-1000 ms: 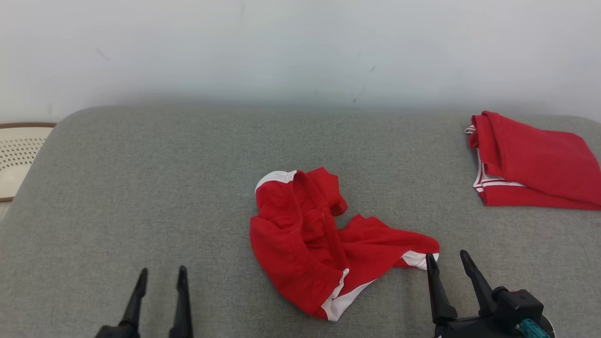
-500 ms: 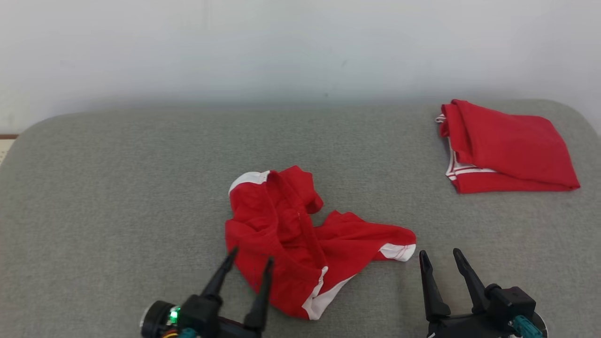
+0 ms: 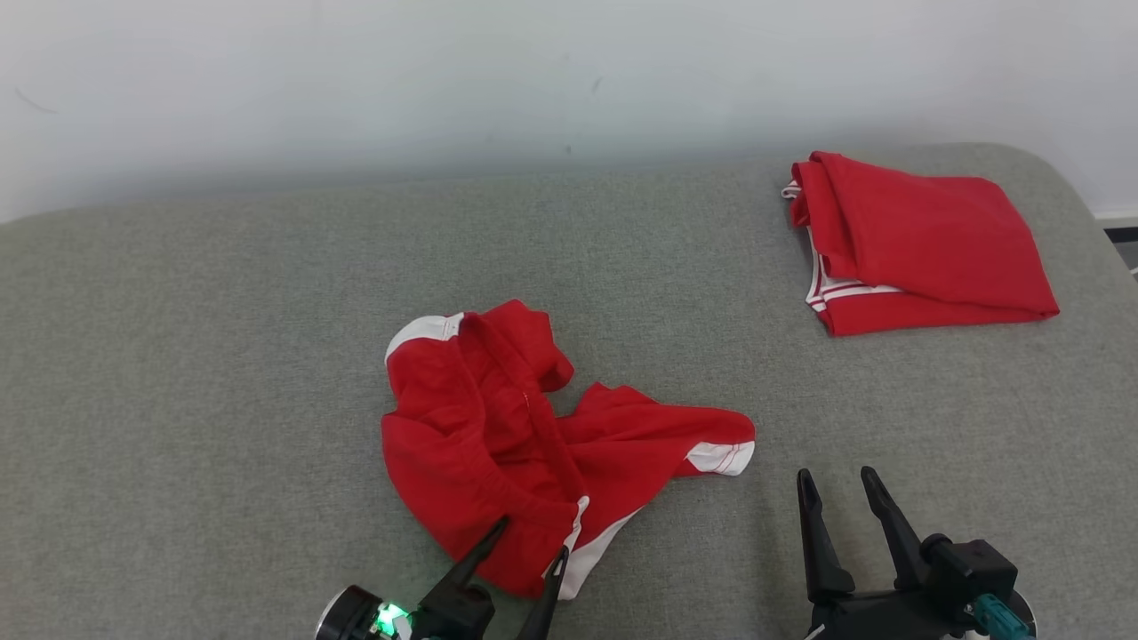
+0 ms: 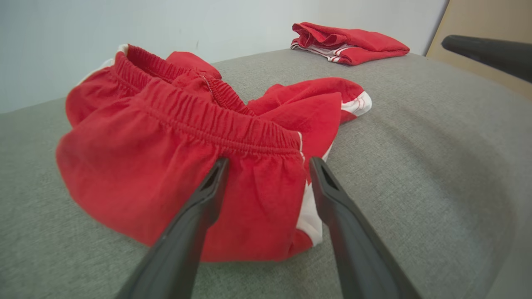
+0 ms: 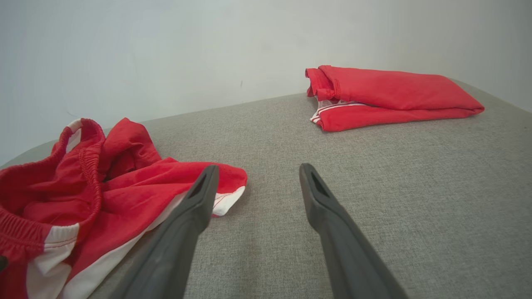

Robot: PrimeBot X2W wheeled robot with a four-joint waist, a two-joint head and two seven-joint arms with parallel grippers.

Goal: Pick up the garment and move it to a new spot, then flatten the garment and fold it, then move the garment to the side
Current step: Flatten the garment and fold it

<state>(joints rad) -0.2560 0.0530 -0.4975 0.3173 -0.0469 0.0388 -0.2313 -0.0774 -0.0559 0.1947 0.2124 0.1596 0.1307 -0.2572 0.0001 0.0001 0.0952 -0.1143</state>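
The garment (image 3: 498, 444), crumpled red shorts with white trim and an elastic waistband, lies mid-surface on the grey cushion (image 3: 222, 356). My left gripper (image 3: 532, 540) is open at the garment's near edge, its fingertips over the waistband hem. In the left wrist view the left gripper (image 4: 269, 162) straddles the red cloth (image 4: 158, 166) just below the waistband, without pinching it. My right gripper (image 3: 836, 474) stands open on bare cushion to the right of the white-cuffed leg. In the right wrist view the right gripper (image 5: 258, 167) is beside the garment (image 5: 124, 195), holding nothing.
A second red garment (image 3: 916, 240), folded, rests at the far right of the cushion, also seen as the folded garment (image 5: 386, 95). A white wall (image 3: 533, 71) runs behind. The cushion's rounded right edge (image 3: 1089, 213) drops off near the folded piece.
The camera has turned, shifting the scene left. My left gripper has come in from the bare cushion at the left to the garment's near waistband edge. Both grippers stay open.
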